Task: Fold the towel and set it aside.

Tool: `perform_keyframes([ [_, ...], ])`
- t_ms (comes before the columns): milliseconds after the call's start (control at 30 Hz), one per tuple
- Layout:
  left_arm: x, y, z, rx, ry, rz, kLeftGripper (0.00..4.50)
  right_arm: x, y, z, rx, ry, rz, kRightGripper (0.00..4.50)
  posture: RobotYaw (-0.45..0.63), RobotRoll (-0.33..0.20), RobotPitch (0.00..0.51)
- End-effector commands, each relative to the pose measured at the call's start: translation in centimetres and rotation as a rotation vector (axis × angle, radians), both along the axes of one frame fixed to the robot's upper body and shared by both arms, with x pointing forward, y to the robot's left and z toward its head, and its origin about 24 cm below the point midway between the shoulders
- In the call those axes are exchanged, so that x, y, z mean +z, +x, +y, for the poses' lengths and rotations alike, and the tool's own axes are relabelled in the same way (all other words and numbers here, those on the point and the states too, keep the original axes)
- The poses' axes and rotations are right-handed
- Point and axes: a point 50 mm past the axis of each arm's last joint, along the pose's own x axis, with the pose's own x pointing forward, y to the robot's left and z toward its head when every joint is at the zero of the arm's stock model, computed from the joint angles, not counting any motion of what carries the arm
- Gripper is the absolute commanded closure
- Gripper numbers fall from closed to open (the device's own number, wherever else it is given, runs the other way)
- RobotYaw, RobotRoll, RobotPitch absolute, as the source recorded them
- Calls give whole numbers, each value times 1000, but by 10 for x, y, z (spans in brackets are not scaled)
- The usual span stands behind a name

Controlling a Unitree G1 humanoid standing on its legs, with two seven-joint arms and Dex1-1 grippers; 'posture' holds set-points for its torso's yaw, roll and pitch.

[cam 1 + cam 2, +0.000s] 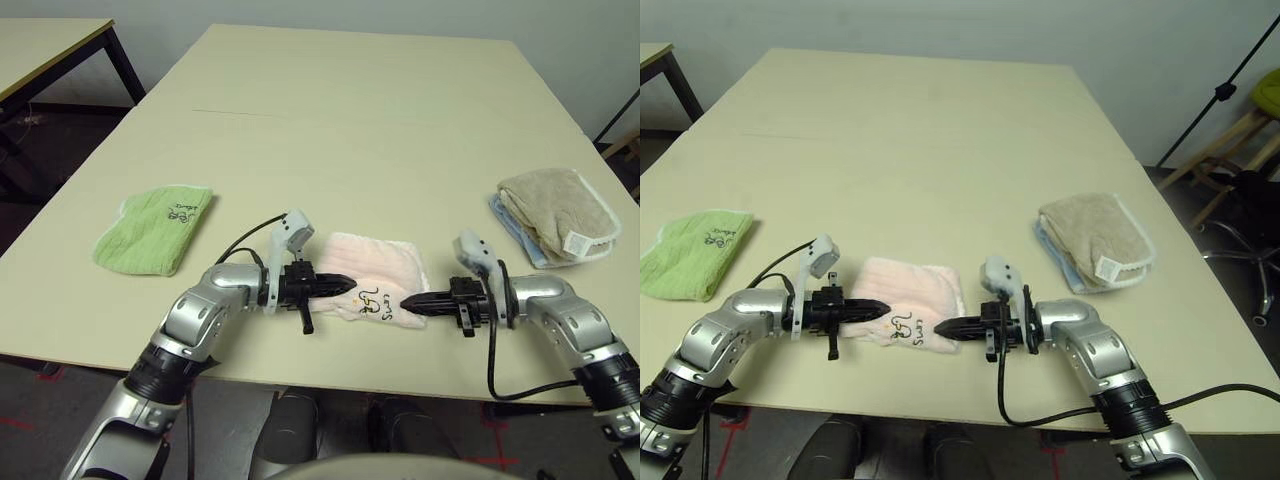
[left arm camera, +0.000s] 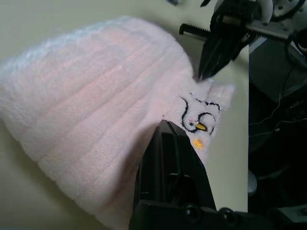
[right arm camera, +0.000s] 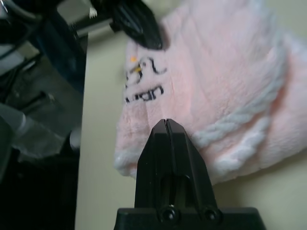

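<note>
The towel [image 1: 380, 268], pale pink and folded into a small pad, lies near the table's front edge, its dark lettering [image 1: 372, 300] facing me. My left gripper [image 1: 346, 285] is shut, its tip over the towel's middle, beside the lettering. From the other side my right gripper [image 1: 407, 303] is shut too, its tip at the towel's right front corner. In the left wrist view the closed fingers [image 2: 165, 143] lie over the pink pile [image 2: 86, 105] with no fabric between them. In the right wrist view the shut fingers [image 3: 165, 143] sit over the pink pile, beside the white corded edging [image 3: 230, 139].
A lime-green cloth [image 1: 155, 228] lies on the left of the table [image 1: 350, 120]. At the right edge a beige towel [image 1: 555, 212] sits folded on a blue cloth [image 1: 505, 215]. A second table [image 1: 40, 50] stands at far left. Cables trail from both wrists.
</note>
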Motion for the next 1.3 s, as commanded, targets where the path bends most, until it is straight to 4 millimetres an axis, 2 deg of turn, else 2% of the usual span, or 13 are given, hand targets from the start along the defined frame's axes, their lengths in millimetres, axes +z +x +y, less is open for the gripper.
perform_keyframes([
  [33,19,8,-4,-5,-68,-45,4500,17,7,-2,-39,54,-42,4482,125,0,117],
  [200,20,23,-6,30,-60,-73,4500,15,14,8,-48,62,-56,4482,123,0,117],
  [433,-13,41,1,135,45,-61,4500,-5,25,16,-109,23,-85,4482,124,0,117],
  [633,-32,38,2,149,108,-22,4500,-26,27,11,-152,-68,-68,4482,124,0,115],
  [800,-30,34,-2,132,74,-2,4500,-28,28,12,-158,-61,-63,4482,124,0,113],
  [900,-23,32,-2,125,41,30,4500,-22,27,13,-141,-38,-71,4482,124,0,112],
  [967,-10,31,0,161,-21,93,4500,-13,24,12,-124,-3,-79,4127,122,0,112],
  [1000,-1,32,4,194,-52,113,4115,-5,23,9,-113,24,-84,3891,122,0,112],
  [1067,13,33,16,254,-94,158,3622,9,20,2,-101,50,-102,3255,122,0,112],
  [1100,17,33,23,283,-101,183,3247,15,19,-2,-97,49,-112,2826,122,0,112],
  [1233,23,30,57,390,-85,309,1826,33,17,-22,-138,-45,-200,1371,117,0,113],
  [1300,24,27,67,406,-76,362,1110,38,16,-28,-142,-66,-219,611,117,0,113],
])
